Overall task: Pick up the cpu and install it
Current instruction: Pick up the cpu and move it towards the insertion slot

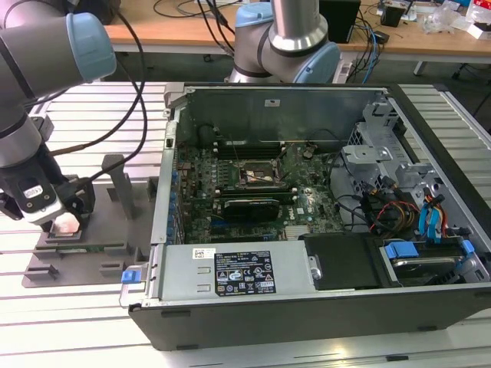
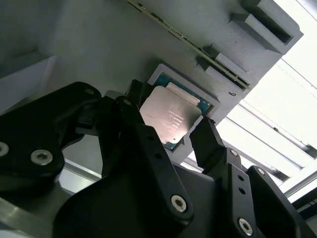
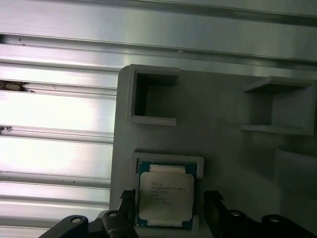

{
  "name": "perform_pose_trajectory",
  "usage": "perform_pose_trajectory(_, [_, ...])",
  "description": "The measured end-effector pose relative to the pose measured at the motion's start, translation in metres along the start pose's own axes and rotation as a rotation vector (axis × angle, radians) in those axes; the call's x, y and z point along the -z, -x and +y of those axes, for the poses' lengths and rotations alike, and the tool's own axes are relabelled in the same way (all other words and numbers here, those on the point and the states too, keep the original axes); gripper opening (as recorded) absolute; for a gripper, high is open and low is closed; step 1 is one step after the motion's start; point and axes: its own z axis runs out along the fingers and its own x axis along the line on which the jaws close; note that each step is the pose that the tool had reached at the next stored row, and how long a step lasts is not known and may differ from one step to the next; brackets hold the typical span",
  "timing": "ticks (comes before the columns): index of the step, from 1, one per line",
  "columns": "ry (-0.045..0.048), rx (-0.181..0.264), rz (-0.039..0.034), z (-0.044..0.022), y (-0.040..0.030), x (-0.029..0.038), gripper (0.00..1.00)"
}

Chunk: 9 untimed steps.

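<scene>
The cpu (image 1: pixel 67 223) is a small square chip with a silvery top, lying flat in a recess of the grey plastic tray (image 1: pixel 92 264) at the exterior view's left. My gripper (image 1: pixel 64 216) hangs just above it. In both wrist views the two black fingers stand on either side of the cpu (image 2: pixel 171 116) (image 3: pixel 165 196), with a narrow gap at each edge. The gripper (image 2: pixel 169 120) (image 3: pixel 168 201) is open and straddles the chip, which still rests in the tray (image 3: pixel 223 109).
An open computer case (image 1: pixel 430 307) lies to the exterior view's right, its motherboard carrying the black socket frame (image 1: pixel 258 175). Upright posts (image 1: pixel 115 180) and slots rise from the tray near the gripper. The ribbed metal table (image 1: pixel 77 322) lies under it all.
</scene>
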Motion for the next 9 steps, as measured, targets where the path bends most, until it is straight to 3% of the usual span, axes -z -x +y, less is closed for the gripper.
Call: perform_pose_trajectory(9, [0.0052, 0.000, -0.0004, 0.0007, -0.0011, -0.0043, 0.66])
